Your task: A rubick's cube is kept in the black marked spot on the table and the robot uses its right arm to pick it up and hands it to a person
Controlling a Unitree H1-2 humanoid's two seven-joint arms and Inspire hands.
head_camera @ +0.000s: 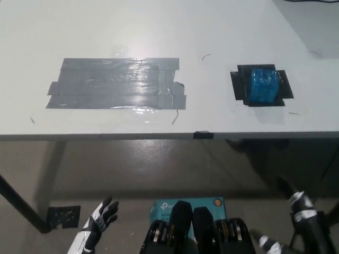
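White worktop [159,32] carries the blue cube [264,84] on its black marked spot [237,84] at 2 o'clock for a repeatable pickup; right robot hand [302,203] at 5 o'clock, state indeterminable; left robot hand [103,214] spread at 7 o'clock.

Wide grey tape patch [116,83] on white table [159,26]; teal box [161,207] on floor below.

On the table [159,32], the cube [264,84] sits on the marked spot [238,84] at the right, well apart from the tape patch [116,83] at the left.
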